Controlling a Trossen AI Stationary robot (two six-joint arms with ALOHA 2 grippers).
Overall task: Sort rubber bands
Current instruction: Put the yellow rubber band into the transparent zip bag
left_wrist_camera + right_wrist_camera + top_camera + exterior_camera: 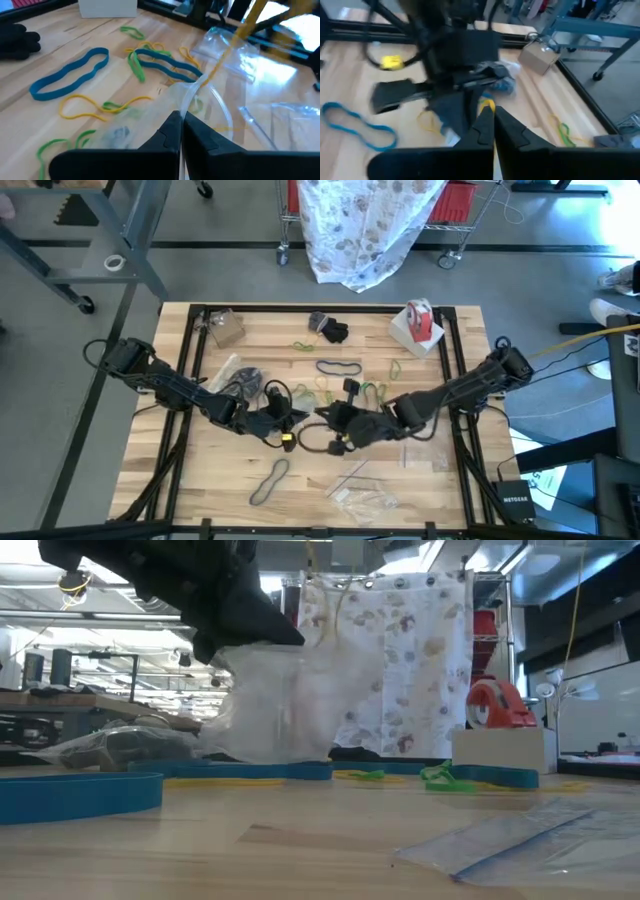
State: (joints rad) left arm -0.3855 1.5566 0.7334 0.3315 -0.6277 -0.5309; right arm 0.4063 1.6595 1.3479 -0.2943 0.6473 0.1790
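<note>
The high view shows the rubber bands point(70, 75) loose on the wooden table point(190, 480): teal loops, green ones and thin yellow-tan ones, gathered around the table's middle and far half, with one dark band point(269, 481) alone near the front edge. At the centre, the left gripper point(181, 131) has its fingers pressed together on the edge of a clear plastic bag point(220, 65), lifting it. The right gripper point(493, 125), just beside it, has its fingers together on what looks like a yellow band, though the view is blurred. The step in hand appears to be bagging a band; next, the bag mouth must be held open and the band dropped inside.
</note>
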